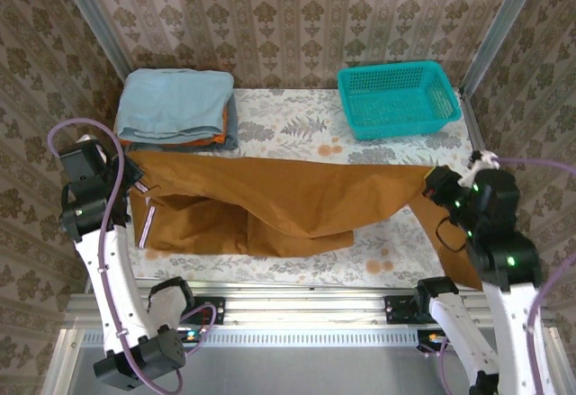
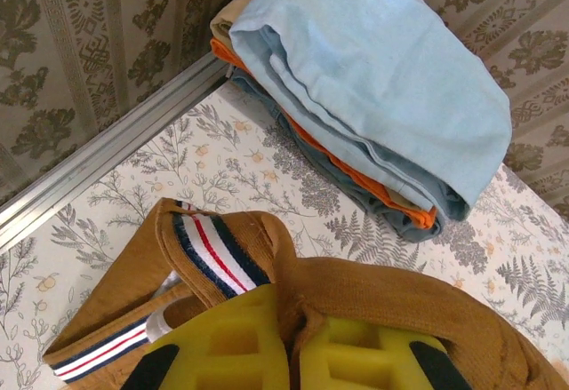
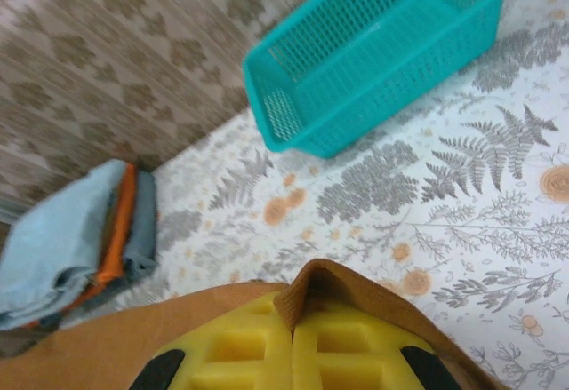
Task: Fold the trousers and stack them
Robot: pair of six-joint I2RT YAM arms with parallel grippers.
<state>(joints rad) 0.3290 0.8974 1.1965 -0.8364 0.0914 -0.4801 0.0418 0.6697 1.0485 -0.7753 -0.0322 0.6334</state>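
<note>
- Across the middle of the flowered table (image 1: 297, 121), the trousers (image 1: 270, 201) lie spread almost from side to side. The waistband is toward the left arm and the leg ends toward the right, and one leg lies doubled over near the front edge.
- The left gripper (image 2: 289, 341) is clamped on the waistband end. Brown cloth is pinched between its yellow pads (image 2: 222, 350), and the striped trim (image 2: 213, 252) stands up just beside them.
- The right gripper (image 3: 292, 341) is likewise closed tight on a fold of brown cloth at the leg end. In the overhead view some cloth seems to trail off the table's near right corner.
- The fabric looks soft and limp, of middling weight. It will likely sag between two holds and drag on the tabletop rather than keep a shape. It is not fragile, and the foam should grip it well.
- The thick waistband seam and the leg hems look like the surest places to hold.
- The stack of folded garments (image 1: 175, 107) sits at the rear left, just beyond the waistband, and a teal basket (image 1: 396, 98) sits at the rear right.
</note>
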